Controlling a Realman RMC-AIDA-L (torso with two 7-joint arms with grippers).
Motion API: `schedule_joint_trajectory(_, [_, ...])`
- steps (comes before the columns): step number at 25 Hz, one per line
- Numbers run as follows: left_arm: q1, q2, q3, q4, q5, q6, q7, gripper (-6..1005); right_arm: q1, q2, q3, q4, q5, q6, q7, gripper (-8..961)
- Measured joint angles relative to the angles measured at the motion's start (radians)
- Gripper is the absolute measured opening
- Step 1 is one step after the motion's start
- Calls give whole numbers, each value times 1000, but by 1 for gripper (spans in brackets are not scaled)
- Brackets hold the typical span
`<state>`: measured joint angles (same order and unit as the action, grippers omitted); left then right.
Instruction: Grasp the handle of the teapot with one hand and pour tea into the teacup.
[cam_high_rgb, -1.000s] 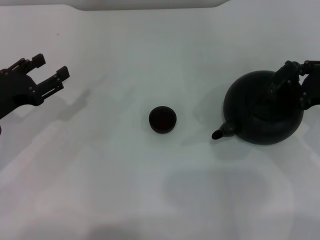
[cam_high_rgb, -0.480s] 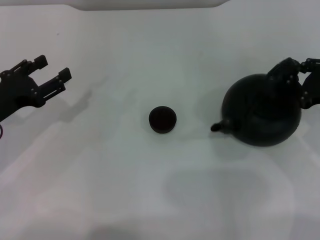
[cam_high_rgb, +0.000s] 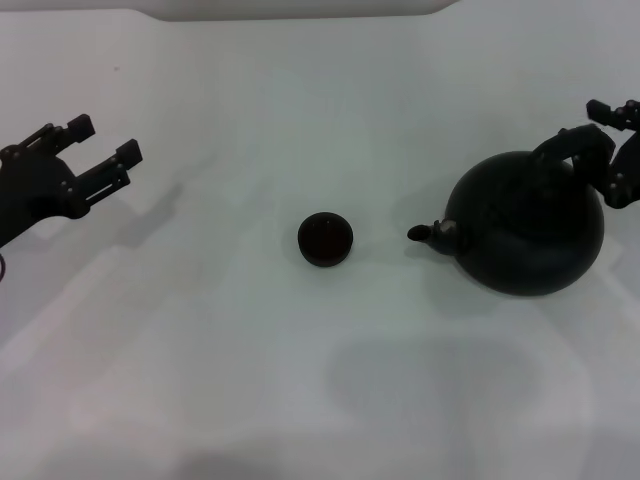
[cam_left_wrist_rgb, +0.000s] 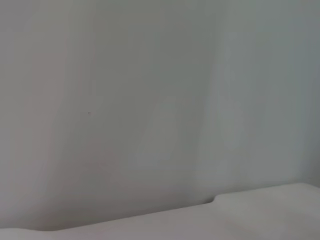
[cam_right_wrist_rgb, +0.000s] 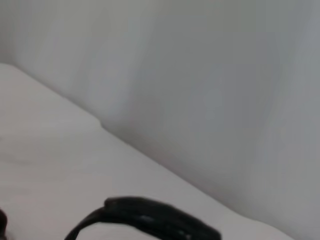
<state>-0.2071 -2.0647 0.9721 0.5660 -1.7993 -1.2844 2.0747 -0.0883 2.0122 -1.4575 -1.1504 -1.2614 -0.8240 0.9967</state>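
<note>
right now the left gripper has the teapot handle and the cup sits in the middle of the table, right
Not quite. The head view shows the right gripper at the teapot handle, not the left. The left gripper hangs open at the table's left side, touching nothing. The teacup does sit in the middle.

- The left gripper (cam_high_rgb: 100, 150) is at the far left, parked, with its jaws apart.
- The right gripper (cam_high_rgb: 605, 150) is at the far right edge, its jaws opening.
</note>
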Motion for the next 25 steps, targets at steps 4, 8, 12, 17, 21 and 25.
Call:
schedule_joint_trajectory(4, [0, 0, -1, 0, 0, 4, 0, 760, 1, -3, 45, 37, 42, -78, 2, 369])
schedule_joint_trajectory(8, [0, 0, -1, 0, 0, 4, 1, 760, 13, -6, 127, 95, 49, -228, 42, 507])
schedule_joint_trajectory(12, [0, 0, -1, 0, 0, 2, 1, 760, 47, -21, 202, 177, 19, -370, 112, 783])
schedule_joint_trajectory(17, [-6, 0, -1, 3, 0, 0, 1, 760, 92, -33, 266, 289, -18, -500, 119, 826])
schedule_joint_trajectory(21, [-8, 0, 0, 8, 0, -1, 1, 760, 103, -35, 301, 330, -29, -530, 113, 860])
schedule_joint_trajectory(25, [-5, 1, 0, 9, 0, -4, 1, 760, 94, -34, 340, 334, -62, -537, 108, 877])
